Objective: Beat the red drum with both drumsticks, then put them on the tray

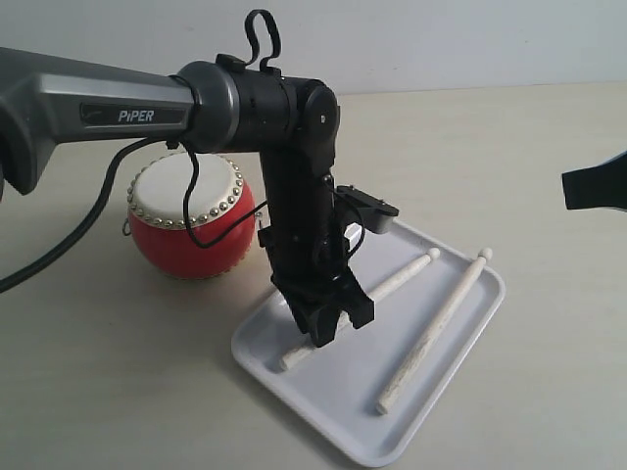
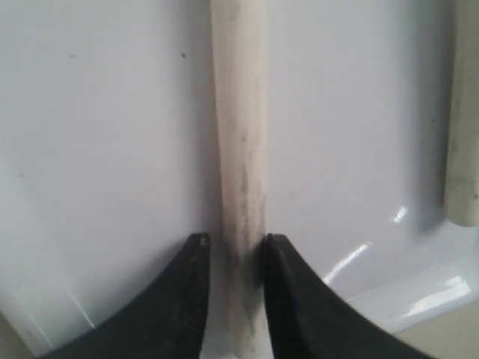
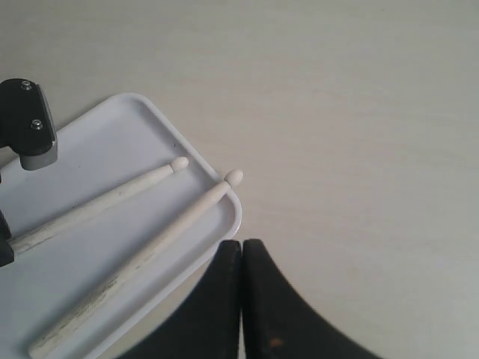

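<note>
Left gripper (image 2: 235, 247) low over tray (image 1: 343, 397), jaws narrow, astride butt end of first drumstick (image 1: 404, 276). It looks flat on tray. Second drumstick (image 1: 436, 328) lies beside it, apart.

Imo: open jaws just a bit, lift straight up. Any sideways drag could roll it into its neighbour.

Right gripper (image 3: 241, 258) over desk (image 3: 359, 112) just off tray corner, jaws pressed together, empty. Red drum (image 1: 186, 235) beside tray, clear of both.

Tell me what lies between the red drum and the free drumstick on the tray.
The left arm's jaws, part open around the other drumstick, as the exterior view shows.
</note>
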`<action>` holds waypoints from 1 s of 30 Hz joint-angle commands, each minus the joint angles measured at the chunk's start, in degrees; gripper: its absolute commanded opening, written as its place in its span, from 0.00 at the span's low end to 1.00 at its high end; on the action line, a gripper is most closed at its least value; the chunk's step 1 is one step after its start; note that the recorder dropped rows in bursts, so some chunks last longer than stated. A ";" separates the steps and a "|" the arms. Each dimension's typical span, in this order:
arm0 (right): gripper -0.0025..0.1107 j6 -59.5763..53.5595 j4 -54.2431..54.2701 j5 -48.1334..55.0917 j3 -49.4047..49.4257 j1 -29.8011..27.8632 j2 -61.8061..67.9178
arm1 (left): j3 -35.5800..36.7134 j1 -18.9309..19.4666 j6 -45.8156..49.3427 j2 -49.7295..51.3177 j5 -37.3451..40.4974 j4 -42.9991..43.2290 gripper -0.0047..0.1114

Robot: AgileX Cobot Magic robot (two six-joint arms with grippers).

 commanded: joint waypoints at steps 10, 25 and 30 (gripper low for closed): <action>0.02 -2.37 -0.48 -5.27 0.02 -0.20 4.79 | -0.33 4.29 -0.25 -10.53 -0.01 0.32 0.05; 0.02 -42.52 12.30 3.26 -23.30 -19.64 45.40 | 11.86 8.53 -0.26 -37.19 -6.91 -2.17 0.04; 0.02 -44.30 10.53 2.22 -29.00 -19.64 52.25 | 19.99 8.53 -1.83 -49.10 -12.73 -1.09 0.04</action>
